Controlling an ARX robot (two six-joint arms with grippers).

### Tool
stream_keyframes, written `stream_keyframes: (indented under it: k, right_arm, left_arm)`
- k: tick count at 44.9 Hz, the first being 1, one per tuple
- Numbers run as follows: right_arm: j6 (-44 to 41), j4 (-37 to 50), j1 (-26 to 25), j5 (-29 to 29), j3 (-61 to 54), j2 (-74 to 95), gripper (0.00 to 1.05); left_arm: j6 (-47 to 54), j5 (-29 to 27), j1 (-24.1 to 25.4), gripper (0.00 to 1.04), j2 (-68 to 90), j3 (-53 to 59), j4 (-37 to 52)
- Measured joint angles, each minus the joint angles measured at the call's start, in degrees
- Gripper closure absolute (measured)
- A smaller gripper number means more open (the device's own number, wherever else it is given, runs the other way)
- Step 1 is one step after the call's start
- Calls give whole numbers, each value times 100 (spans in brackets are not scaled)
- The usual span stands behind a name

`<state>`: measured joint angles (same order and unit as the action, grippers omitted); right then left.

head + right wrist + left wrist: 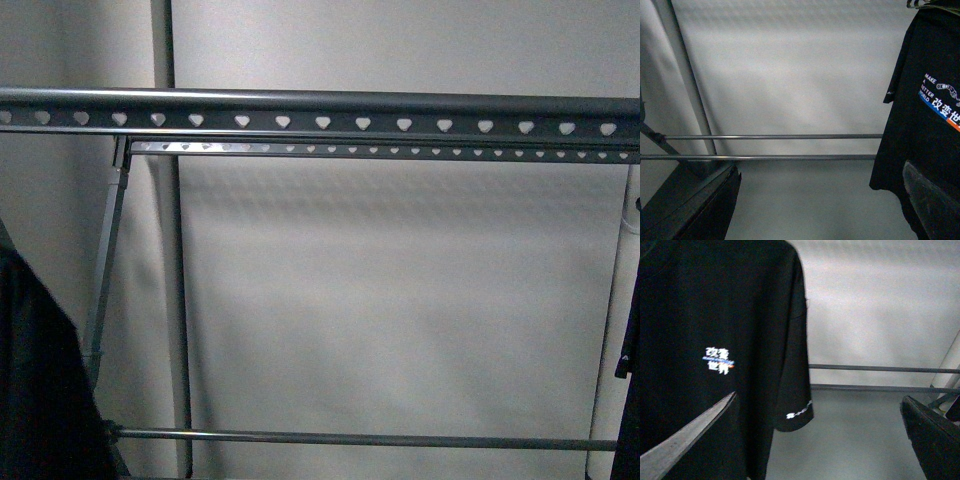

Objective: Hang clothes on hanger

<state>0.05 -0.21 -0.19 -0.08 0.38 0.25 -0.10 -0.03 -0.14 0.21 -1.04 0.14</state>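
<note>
A black T-shirt with white "MAKE A BETTER" print hangs in the right wrist view, cut off at the frame edge, its support barely visible. The grey rack with heart-punched rails fills the front view. The right gripper has its jaws spread and empty. The left gripper has its jaws spread before a black shirt with small characters. I cannot tell whether it is the same garment.

1. Rack: grey metal; each long rail is punched with a single row of pale heart-shaped holes.
2. T-shirt: black; white "MAKE A BETTER" lettering and a small white graphic, with white characters on a blue band that turns red-orange at one end.
3. Wall: plain off-white with soft grey shadows.
4. My right tool: dark grey to black fingers.
</note>
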Motion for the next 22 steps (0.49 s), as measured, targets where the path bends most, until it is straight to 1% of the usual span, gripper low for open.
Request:
stream_keyframes:
  k: [14,15,16,17,19,20,22]
  right_arm:
    - [2,0,0,0,0,0,7]
    - [0,0,0,0,0,0,7]
    - [2,0,0,0,0,0,7]
    - [0,0,0,2,0,0,7]
    - [0,0,0,-4,0,0,7]
    - [0,0,0,-20,0,0,7]
    - [2,0,2,-4,0,0,7]
  left_arm:
    - [-2,11,2,7,2,0,0]
    - [-42,245,79,7,42,-4,28]
    - [-133,678,197,7,116,-7,122]
    - [-153,883,275,7,177,-11,184]
    - [-280,1609,557,7,654,-55,592]
    - [-321,1545,643,7,1040,-114,833]
    - [-531,1073,791,7,1777,-409,1241]
